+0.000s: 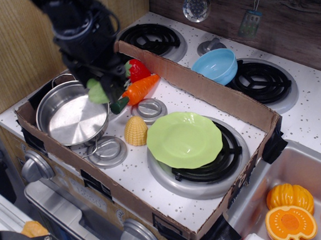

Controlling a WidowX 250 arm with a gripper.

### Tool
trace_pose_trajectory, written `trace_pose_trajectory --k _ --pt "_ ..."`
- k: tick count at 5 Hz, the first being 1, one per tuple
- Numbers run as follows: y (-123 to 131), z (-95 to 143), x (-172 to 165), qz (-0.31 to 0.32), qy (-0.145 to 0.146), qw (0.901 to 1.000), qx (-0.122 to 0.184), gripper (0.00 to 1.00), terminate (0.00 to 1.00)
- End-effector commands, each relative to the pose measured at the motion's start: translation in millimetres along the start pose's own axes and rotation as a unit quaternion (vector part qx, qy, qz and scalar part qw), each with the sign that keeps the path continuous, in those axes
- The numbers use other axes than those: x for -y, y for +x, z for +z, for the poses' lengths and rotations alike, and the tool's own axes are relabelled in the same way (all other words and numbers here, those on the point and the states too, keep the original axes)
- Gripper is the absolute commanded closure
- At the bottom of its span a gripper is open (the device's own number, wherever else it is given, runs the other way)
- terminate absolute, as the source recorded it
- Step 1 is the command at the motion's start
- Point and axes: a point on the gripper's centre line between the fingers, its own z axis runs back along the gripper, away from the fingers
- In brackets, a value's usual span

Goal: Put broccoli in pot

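The shiny steel pot [66, 119] stands at the left of the cardboard-walled stove top, empty. My black gripper [100, 88] hangs over the pot's right rim. It is shut on the pale-green broccoli [97, 92], which shows between the fingers and is held above the pot, not touching it. Most of the broccoli's stem is hidden by the fingers.
A toy carrot [139, 89] and strawberry [136, 70] lie just right of the gripper. A corn cob [135, 131] and a light-green plate [184, 139] sit further right. A blue bowl [216, 65] stands behind the cardboard wall [218, 97]. Toy pumpkins [290, 213] lie in the sink.
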Motion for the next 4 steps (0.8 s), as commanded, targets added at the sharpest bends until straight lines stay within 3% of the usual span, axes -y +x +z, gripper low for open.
trace_pose_trajectory --k 1,2,3,4 --pt "-3.8 -5.0 -16.6 -0.009 0.02 0.9994 0.025 1.0 0.0" --pt "-7.7 -8.3 -25.2 -0.021 0.037 0.9983 0.039 1.0 0.0" --pt "-11.7 -9.1 -21.5 -0.035 0.041 0.9975 0.046 0.0 0.0" --pt "-8.3 -11.4 -22.2 -0.049 0.034 0.9976 0.034 0.0 1.0"
